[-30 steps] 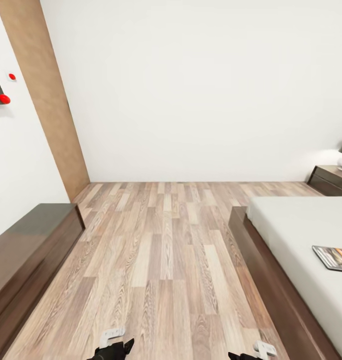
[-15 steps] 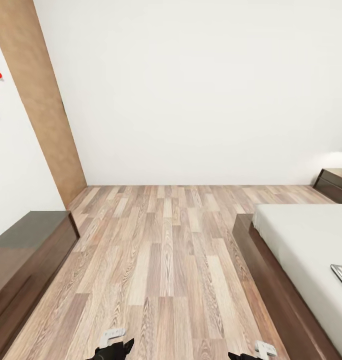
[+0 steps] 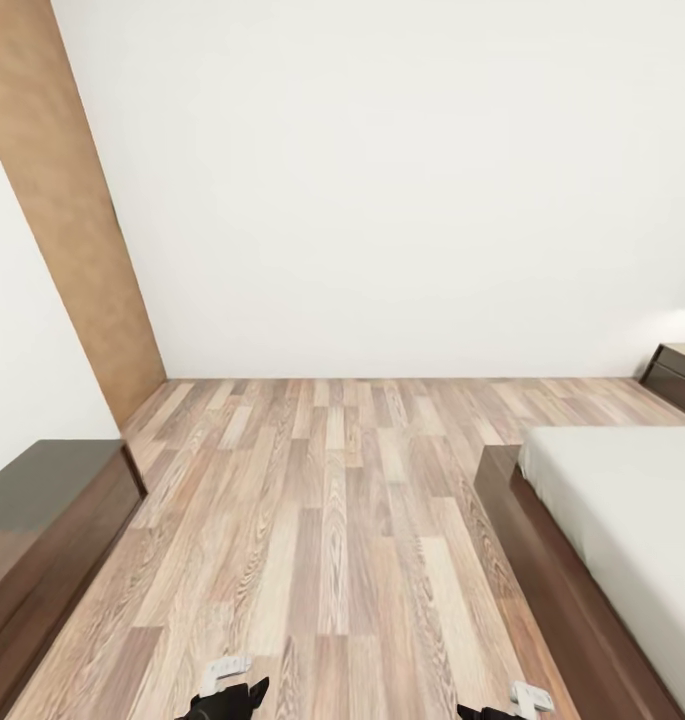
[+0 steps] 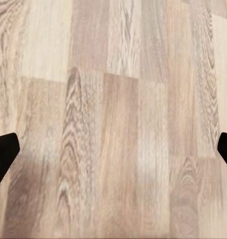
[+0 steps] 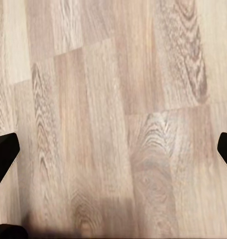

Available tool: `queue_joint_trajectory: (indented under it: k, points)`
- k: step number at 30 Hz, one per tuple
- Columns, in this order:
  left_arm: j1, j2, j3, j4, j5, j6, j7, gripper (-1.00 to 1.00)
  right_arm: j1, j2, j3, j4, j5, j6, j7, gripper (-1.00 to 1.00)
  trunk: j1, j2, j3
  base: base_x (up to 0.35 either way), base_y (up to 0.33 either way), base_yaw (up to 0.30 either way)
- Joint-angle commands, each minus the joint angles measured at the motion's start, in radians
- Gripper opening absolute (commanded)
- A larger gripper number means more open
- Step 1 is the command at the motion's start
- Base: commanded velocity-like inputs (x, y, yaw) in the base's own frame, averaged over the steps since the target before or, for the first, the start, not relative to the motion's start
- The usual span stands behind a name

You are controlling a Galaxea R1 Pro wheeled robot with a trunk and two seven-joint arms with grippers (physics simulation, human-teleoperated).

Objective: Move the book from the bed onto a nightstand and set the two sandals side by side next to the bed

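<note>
Both claws, left [image 4: 113, 149] and right [image 5: 113, 149], are spread over bare floor [image 3: 332, 520]; best turn right toward the bed [image 3: 622, 500].

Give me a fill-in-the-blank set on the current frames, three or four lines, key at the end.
1. In the head view, the bed lies on the ____ side of the picture.
2. Both wrist cameras look down at the wood plank ____.
3. The left gripper has its jaws ____.
4. The back wall is coloured ____.

Missing words: right; floor; open; white
</note>
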Motion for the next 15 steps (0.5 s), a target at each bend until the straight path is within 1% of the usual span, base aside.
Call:
queue_joint_trajectory:
  k: [1,15]
  points:
    - [-0.001,0.0,0.005,0.001,0.004,-0.001,-0.006,1.0,-0.001,0.0,-0.003,0.001,-0.003,0.001,0.004,1.0,0.0,0.0,-0.001,0.33,0.0,0.0]
    - [-0.001,0.0,0.005,0.001,0.004,-0.001,-0.006,1.0,-0.001,0.0,-0.003,0.001,-0.003,0.001,0.004,1.0,0.0,0.0,-0.001,0.33,0.0,0.0]
